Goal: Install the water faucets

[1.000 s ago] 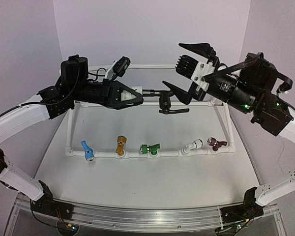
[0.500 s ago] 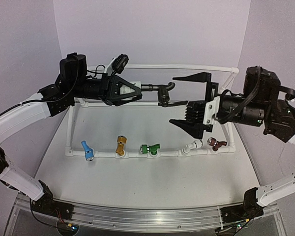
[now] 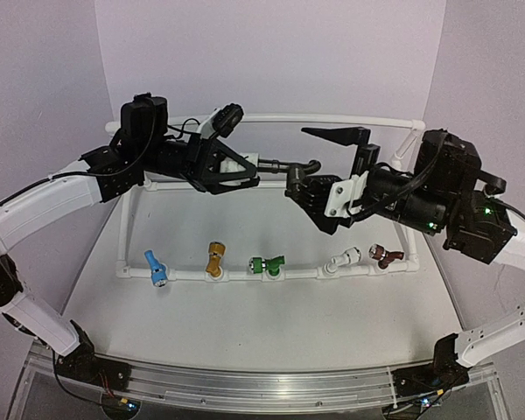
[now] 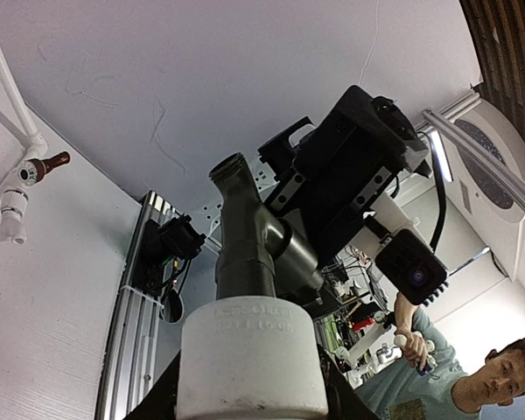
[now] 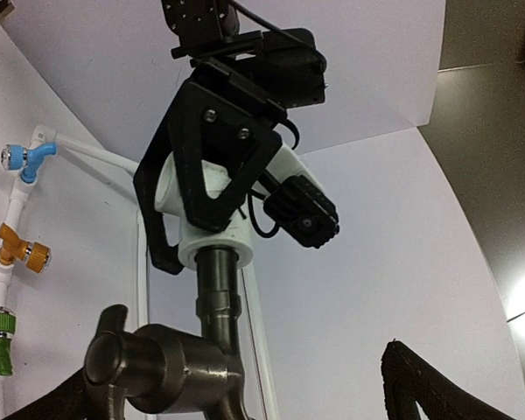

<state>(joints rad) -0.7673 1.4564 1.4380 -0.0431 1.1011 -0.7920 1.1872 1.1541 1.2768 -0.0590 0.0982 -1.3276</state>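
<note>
Faucet, dark grey: held in mid-air above the pipe frame, white fitting clamped in left gripper. Right gripper, jaws wide and empty, has swung in from the side to bracket its handle end; a handover or tightening grasp looks imminent.

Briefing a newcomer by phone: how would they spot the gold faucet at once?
Find the white pipe frame on the table and follow its near rail from the left. The gold faucet is the second fitting along, between the blue faucet and the green faucet, and the only brass-coloured one.
</note>
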